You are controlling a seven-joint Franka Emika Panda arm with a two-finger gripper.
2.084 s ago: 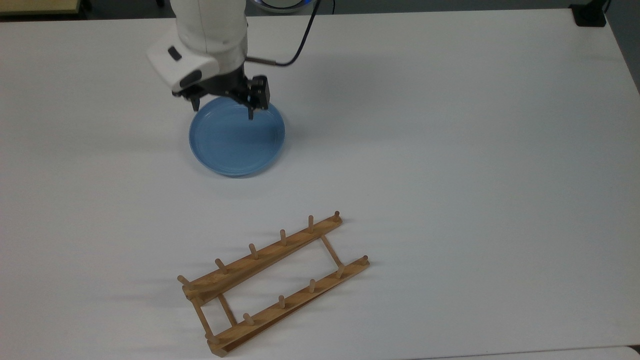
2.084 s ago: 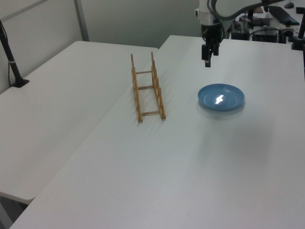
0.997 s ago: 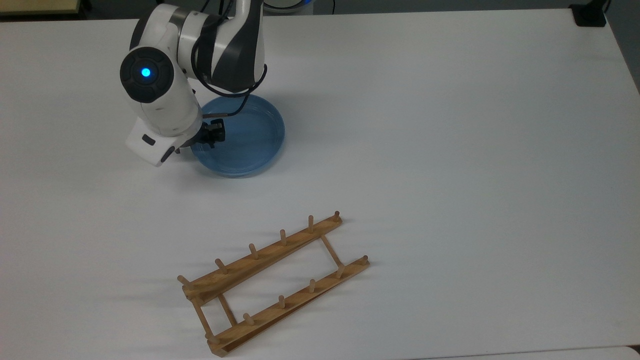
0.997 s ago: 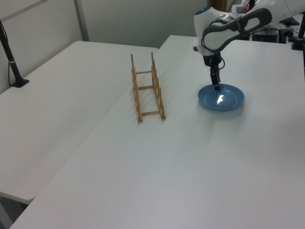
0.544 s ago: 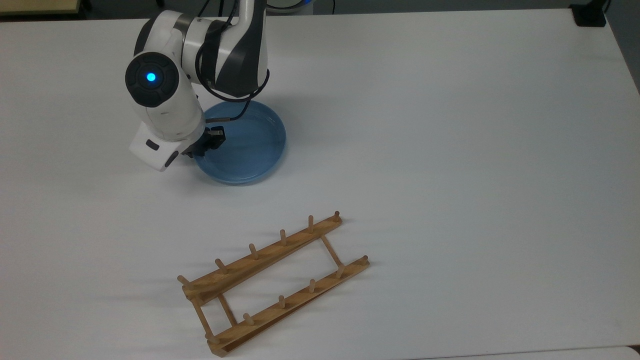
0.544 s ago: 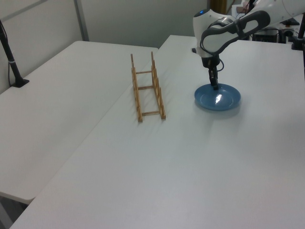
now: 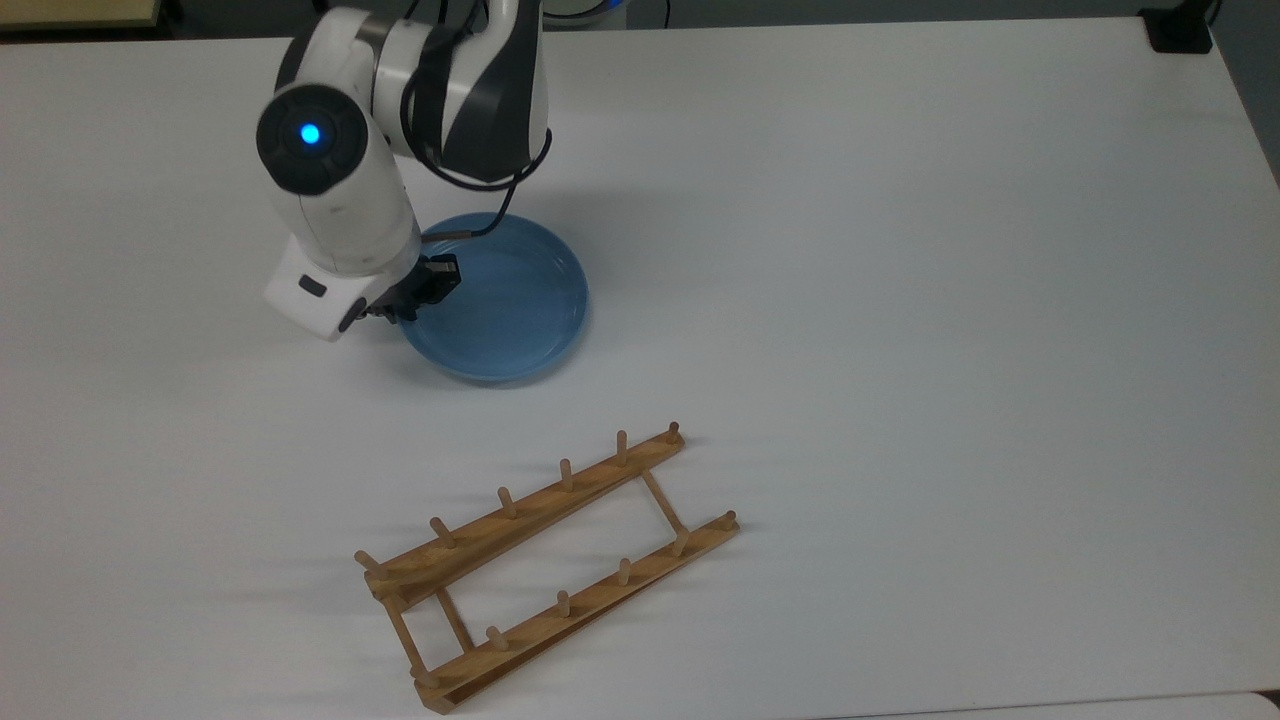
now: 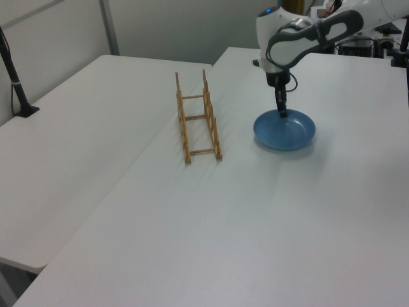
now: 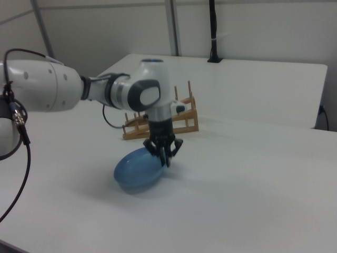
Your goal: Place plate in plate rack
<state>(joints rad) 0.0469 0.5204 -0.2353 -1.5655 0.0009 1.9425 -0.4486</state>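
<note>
Shifted and tilted toward plate rack (image 7: 545, 570) versus earlier, plate (image 7: 510, 310) hangs just off table (image 7: 900, 300), gripper (image 7: 425, 287) clenched on its rim; looks stiff, glossy-slippery, breakable, so rim pinch suits.

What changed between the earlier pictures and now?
The gripper came down from above the plate onto its rim at the top view's left and closed on it. The plate has shifted toward the plate rack and tilts in the right view. The rack stayed put.
</note>
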